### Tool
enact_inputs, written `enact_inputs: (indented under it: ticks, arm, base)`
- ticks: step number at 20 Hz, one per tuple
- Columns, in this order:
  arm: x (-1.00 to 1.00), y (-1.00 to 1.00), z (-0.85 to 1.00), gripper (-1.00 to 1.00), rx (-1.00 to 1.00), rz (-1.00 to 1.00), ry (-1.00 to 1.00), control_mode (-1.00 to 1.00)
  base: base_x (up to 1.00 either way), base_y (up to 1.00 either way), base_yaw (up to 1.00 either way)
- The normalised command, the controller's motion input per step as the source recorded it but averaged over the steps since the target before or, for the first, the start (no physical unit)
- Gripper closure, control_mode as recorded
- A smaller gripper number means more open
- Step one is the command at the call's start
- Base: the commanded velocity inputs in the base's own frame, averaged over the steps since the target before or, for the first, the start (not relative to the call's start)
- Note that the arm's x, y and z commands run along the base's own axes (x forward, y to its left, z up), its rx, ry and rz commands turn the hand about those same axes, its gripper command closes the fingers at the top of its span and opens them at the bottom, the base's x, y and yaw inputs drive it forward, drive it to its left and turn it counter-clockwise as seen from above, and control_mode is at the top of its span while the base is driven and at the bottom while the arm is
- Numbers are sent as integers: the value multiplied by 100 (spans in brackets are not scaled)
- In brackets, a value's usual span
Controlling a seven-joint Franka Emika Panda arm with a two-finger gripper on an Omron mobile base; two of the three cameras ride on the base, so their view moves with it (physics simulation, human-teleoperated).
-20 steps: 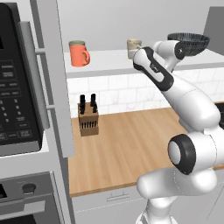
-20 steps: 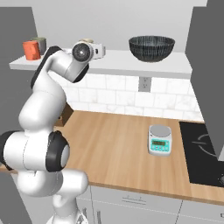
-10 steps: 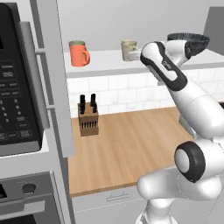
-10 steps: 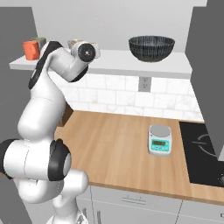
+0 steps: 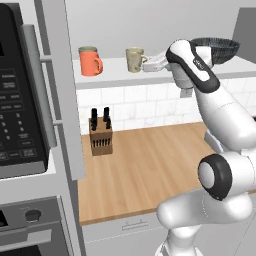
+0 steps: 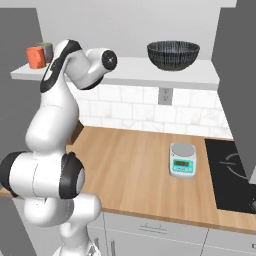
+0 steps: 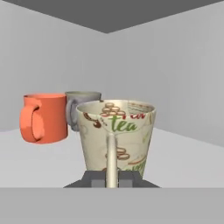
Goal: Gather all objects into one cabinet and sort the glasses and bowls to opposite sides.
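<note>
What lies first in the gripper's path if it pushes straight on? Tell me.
The gripper is shut on the handle of the beige mug, so that mug comes first. Beyond it, to one side, stand the orange mug and grey mug; then probably the cabinet wall.

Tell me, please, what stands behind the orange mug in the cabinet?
A grey mug stands behind the orange mug; the orange one covers part of it, and the beige mug covers its lower right.

Knife block on wooden counter; kitchen scale beside cooktop
</note>
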Motion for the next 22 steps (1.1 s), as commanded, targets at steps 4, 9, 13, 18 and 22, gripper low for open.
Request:
enact_inputs:
  ticks: [4,9,13,18,22]
  arm:
    - [0,45,0,100,0,11,3,-100]
    - [0,44,0,100,0,0,0,-100]
    - [5,52,-3,100,0,0,0,-100]
    - [18,45,-7,100,0,0,1,-100]
    - [25,13,-9,100,1,0,0,-100]
  base:
    - [0,0,0]
    - [0,0,0]
    - [0,0,0]
    - [0,0,0]
    - [0,0,0]
